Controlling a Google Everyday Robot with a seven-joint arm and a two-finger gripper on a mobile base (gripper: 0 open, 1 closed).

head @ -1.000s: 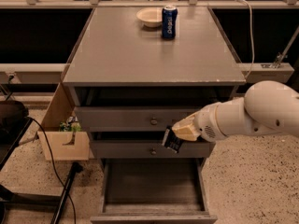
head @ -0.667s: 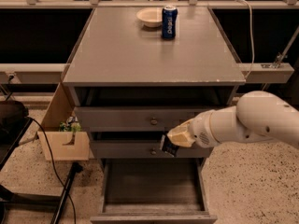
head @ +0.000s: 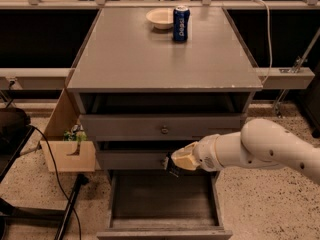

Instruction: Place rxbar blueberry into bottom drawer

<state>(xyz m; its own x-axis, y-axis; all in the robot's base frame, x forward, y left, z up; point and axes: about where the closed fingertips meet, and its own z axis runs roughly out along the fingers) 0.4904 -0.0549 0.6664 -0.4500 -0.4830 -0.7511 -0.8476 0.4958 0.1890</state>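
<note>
The bottom drawer (head: pixel 161 200) stands pulled out toward the near edge of the view. Its grey floor is bare and open from above, with its side walls left and right and its front lip (head: pixel 165 232) nearest. Above it, the middle drawer (head: pixel 131 160) and the top drawer (head: pixel 125 127) sit pushed in, their fronts set back under the overhanging edge of the surface (head: pixel 150 59).

The white arm (head: pixel 265 146) reaches in from the right, level with the middle drawer's front and above the far right part of the open drawer. The gripper (head: pixel 176 165) is at the arm's left tip, just in front of the middle drawer. It is closed around the rxbar blueberry (head: pixel 171 167), which shows as a small dark shape hanging at its tip, above the drawer's far edge and clear of the drawer floor.

On the far part of the surface, a white bowl (head: pixel 160 18) and a blue soda can (head: pixel 181 23) stand just beside each other, well apart from the arm. Left of the cabinet, a wooden box (head: pixel 67 156) rests on the speckled floor (head: pixel 265 204), and a black cable (head: pixel 54 171) trails past it.
</note>
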